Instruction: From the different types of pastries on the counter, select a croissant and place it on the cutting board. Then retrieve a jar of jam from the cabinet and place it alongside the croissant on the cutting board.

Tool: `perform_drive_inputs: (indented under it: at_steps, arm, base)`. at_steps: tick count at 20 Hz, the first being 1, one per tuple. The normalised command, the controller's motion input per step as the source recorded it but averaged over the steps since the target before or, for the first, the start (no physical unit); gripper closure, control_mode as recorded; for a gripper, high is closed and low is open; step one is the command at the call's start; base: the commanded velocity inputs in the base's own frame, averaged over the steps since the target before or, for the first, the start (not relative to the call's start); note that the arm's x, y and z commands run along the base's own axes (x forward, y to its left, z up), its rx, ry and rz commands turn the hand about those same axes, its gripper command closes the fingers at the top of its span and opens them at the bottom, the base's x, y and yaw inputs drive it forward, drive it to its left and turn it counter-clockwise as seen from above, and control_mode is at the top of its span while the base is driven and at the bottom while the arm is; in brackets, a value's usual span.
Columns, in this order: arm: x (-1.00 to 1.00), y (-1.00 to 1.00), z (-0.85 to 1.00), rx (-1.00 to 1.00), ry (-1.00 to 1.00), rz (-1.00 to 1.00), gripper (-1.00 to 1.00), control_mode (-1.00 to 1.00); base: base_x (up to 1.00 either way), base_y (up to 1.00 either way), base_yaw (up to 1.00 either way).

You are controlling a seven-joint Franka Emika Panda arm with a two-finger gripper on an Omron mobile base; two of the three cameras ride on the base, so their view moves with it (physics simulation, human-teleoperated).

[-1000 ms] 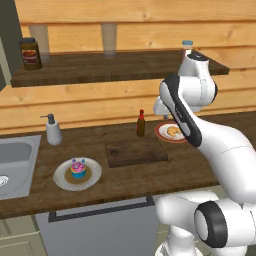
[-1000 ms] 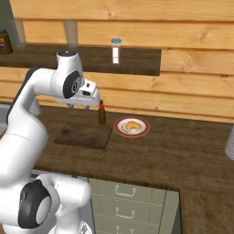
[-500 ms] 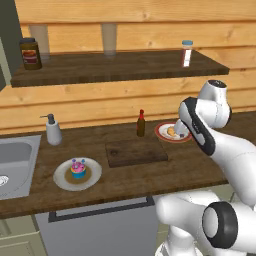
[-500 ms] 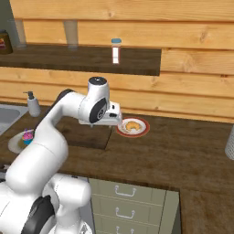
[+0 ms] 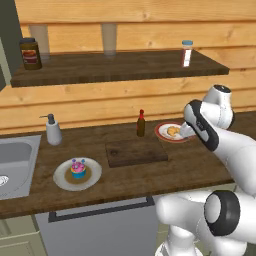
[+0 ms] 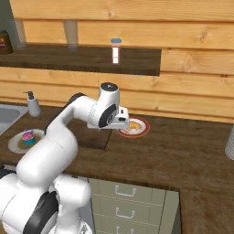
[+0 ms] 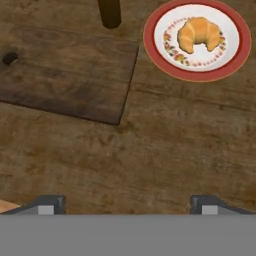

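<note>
The two-finger gripper (image 7: 127, 202) stands released, its dark finger tips (image 7: 46, 204) spread wide at the bottom of the hand view with nothing between them, above bare dark brown wood-grain counter (image 7: 165, 145).

In that view the small golden-brown crescent croissant (image 7: 198, 33) lies at about 1 o'clock, on a white plate with a red rim (image 7: 197, 72). The flat rectangular dark brown wooden cutting board (image 7: 65, 75) lies toward 10 o'clock, apart from the plate, with nothing on it. At 12 o'clock stands the base of a slim dark bottle (image 7: 110, 12), just beyond the board's far edge.

From the left base view the croissant (image 5: 173, 131) sits at 3 o'clock of the cutting board (image 5: 135, 152), with the red-capped bottle (image 5: 141, 123) behind the board. A cupcake with blue wrapper and pink frosting (image 5: 77, 169) rests on a grey plate (image 5: 62, 179) at 9 o'clock of the board, near the grey steel sink (image 5: 15, 160).
</note>
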Motion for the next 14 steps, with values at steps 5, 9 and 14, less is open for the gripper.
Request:
perform_drive_inputs:
  at_steps: [5, 9, 14]
  arm:
    - [0.94, 0.00, -0.28, -0.01, 0.23, -0.18, -1.00, -1.00]
    - [1.00, -0.04, -0.23, 0.00, 0.18, -0.18, -1.00, -1.00]
    - [0.98, -0.22, -0.17, 0.00, 0.15, -0.16, -1.00, -1.00]
  base:
    - [0.00, 0.00, 0.00]
    - [0.00, 0.00, 0.00]
    - [0.00, 0.00, 0.00]
